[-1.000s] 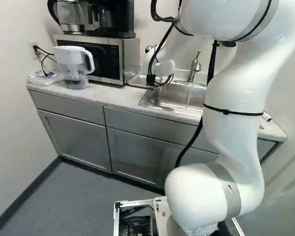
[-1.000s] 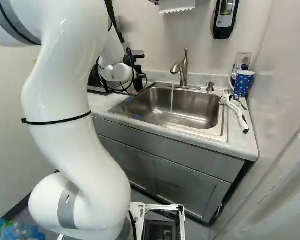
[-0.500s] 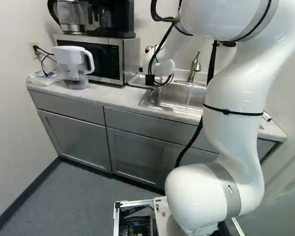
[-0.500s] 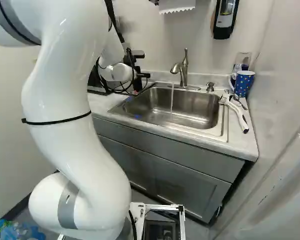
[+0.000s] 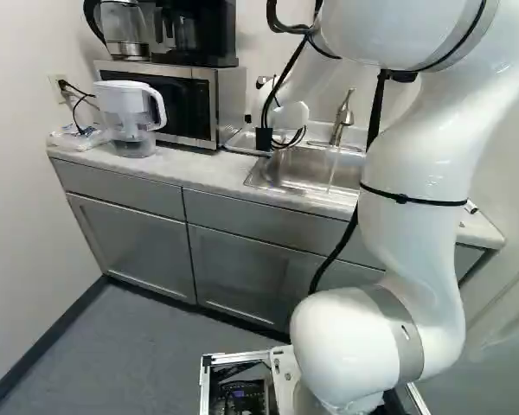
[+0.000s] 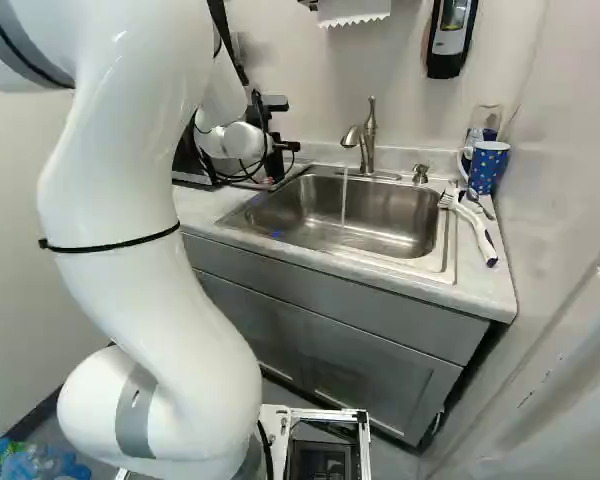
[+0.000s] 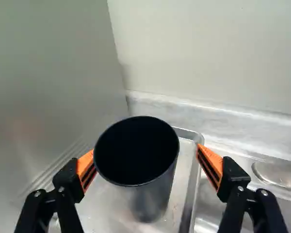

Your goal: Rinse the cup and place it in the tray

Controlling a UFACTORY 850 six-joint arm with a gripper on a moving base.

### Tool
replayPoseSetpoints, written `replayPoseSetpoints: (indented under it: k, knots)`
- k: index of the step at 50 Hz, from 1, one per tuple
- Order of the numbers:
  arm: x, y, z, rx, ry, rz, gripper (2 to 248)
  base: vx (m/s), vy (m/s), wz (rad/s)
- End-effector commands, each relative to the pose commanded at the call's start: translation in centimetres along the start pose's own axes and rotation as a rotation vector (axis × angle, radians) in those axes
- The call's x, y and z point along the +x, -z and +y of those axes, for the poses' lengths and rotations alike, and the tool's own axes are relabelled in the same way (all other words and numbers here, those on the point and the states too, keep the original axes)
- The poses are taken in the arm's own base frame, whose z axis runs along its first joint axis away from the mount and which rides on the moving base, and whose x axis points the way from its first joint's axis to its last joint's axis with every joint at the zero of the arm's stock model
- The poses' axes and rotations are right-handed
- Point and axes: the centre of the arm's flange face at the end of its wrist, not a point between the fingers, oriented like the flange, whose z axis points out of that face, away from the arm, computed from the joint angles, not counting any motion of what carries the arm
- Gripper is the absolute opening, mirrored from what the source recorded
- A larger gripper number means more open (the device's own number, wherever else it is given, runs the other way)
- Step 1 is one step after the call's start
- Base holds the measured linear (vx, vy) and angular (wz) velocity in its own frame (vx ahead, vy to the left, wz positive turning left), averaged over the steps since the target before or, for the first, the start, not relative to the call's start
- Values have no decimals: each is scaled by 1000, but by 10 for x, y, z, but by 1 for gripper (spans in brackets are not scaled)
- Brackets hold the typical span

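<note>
Sink is the landmark. Gripper is just left of the sink in the right base view, over the tray side. In the wrist view the gripper has its fingers wide apart, one on each side of the black cup, not clamped on it. One orange pad is right at the cup's rim, can't tell if touching; the other has a visible gap. Cup is upright, mouth up, in the metal tray, beside the sink, between it and the microwave.

Faucet at the sink's back edge, thin water stream running down into the basin. Right of the sink in the right base view: brush on the counter, blue dotted mug near the back corner. Soap dispenser on wall above and right of the sink. Left of the sink in the left base view, past the microwave: white-lidded pitcher on counter. Grey cabinets under and left of the sink.
</note>
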Motion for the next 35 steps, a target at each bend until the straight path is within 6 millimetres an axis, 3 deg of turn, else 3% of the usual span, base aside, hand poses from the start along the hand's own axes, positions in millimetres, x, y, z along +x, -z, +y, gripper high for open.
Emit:
replayPoseSetpoints:
  k: [35]
  knots:
    - [37,15,-2,3,-1,70,247,0,0,0]
